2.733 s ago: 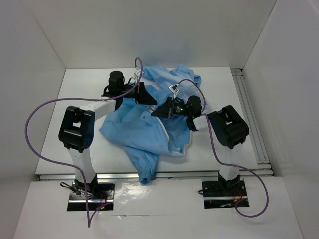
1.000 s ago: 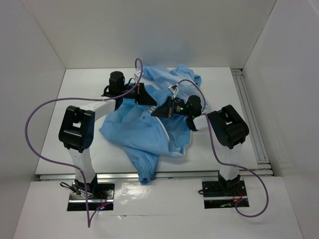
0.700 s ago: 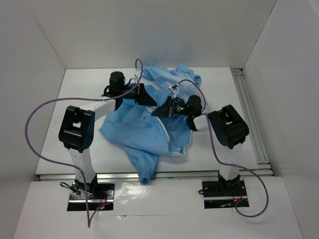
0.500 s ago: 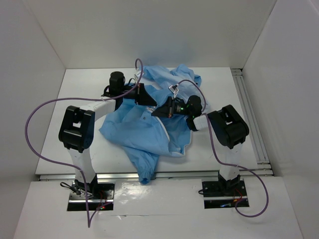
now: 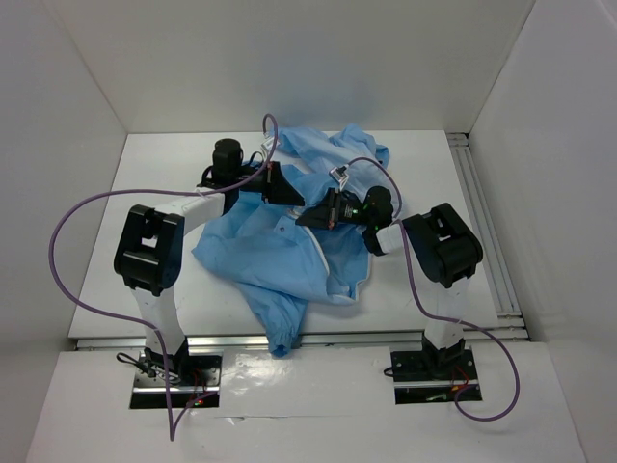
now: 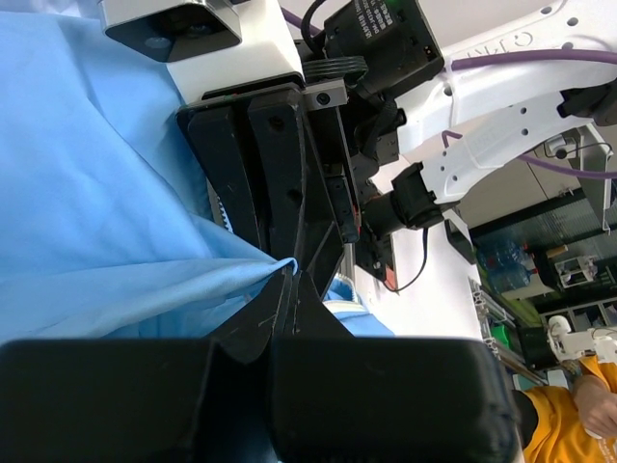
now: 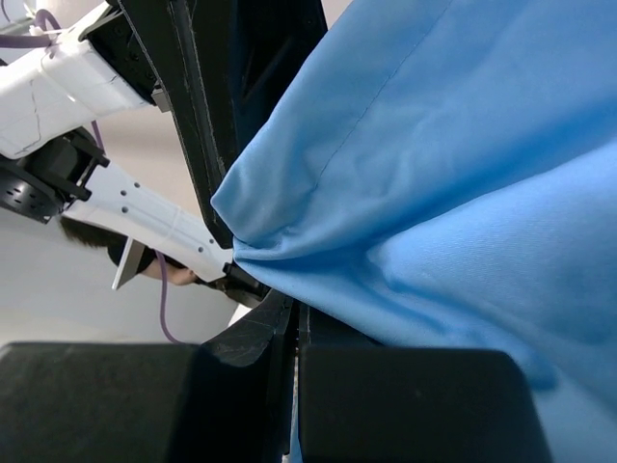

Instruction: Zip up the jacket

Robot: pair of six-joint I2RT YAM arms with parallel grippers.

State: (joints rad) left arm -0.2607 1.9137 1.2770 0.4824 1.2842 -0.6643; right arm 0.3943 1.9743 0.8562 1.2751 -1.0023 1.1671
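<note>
The light sky-blue jacket (image 5: 280, 256) lies crumpled mid-table, its white zipper edging (image 5: 319, 257) running down the front. My left gripper (image 5: 295, 200) and right gripper (image 5: 305, 218) meet tip to tip over its middle. In the left wrist view my left gripper (image 6: 287, 280) is shut, with a fold of the jacket (image 6: 96, 193) pinched at its tips, facing the right gripper's fingers (image 6: 280, 164). In the right wrist view my right gripper (image 7: 294, 309) is shut with the jacket (image 7: 463, 174) draped against its tips. The zipper parts are hidden.
White walls enclose the table on three sides. A metal rail (image 5: 482, 231) runs along the right edge. One sleeve (image 5: 281, 338) hangs over the front edge. A purple cable (image 5: 67, 222) loops off the left arm.
My right gripper has shifted slightly to the right. The left gripper and the jacket stand as before.
</note>
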